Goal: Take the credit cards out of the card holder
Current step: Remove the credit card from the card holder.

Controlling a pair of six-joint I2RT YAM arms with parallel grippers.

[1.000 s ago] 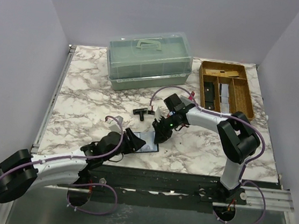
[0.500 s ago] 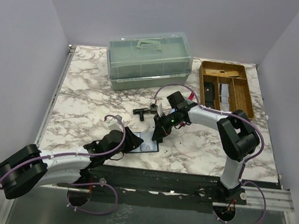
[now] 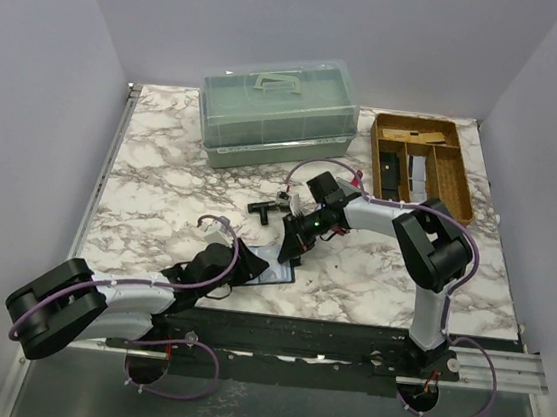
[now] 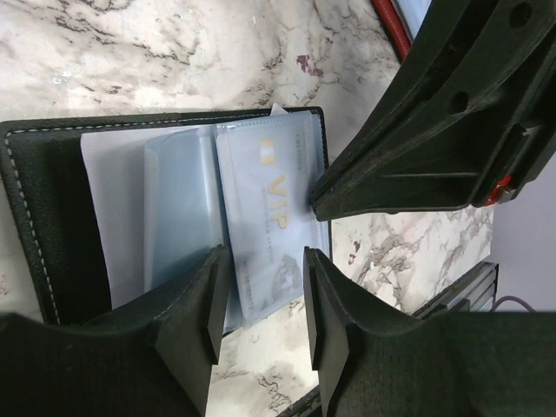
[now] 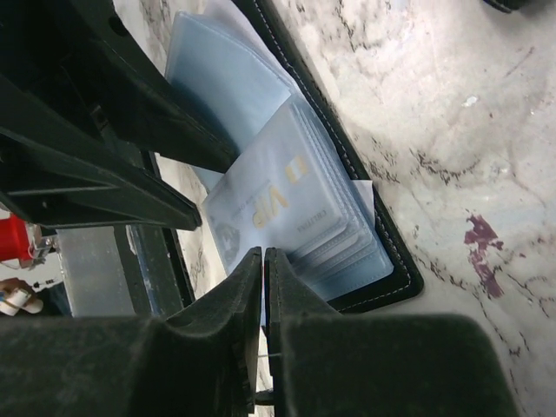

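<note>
Right gripper (image 5: 263,254) comes in from the far right with its jaws almost together at the edge of a pale blue credit card (image 5: 261,204), the one with "VIP" printed in gold. From where I stand that does not look like a real grip: only a thin slit shows between the two fingers, and no card shows in it.

That card lies on top of a fanned stack of clear sleeves (image 4: 178,208) inside the card holder (image 4: 43,217), a black stitched wallet lying open and flat. The card pokes out a little past the holder's near-right edge. How many more cards sit in the sleeves I cannot tell.

From the near left, the left gripper (image 4: 264,256) reaches over the holder with its jaws released, about half spread, one finger over the sleeves and the other just beyond the card's long edge. Whether those fingers press down on anything is hard to say.

All this sits at the near middle of the marble table (image 3: 160,185). A small black T-shaped piece (image 3: 261,210) lies just beyond. Farther back stands a translucent green box (image 3: 277,111) with a handled lid, and at the far right a wooden tray (image 3: 417,122) with dark and pale flat things in its compartments.
</note>
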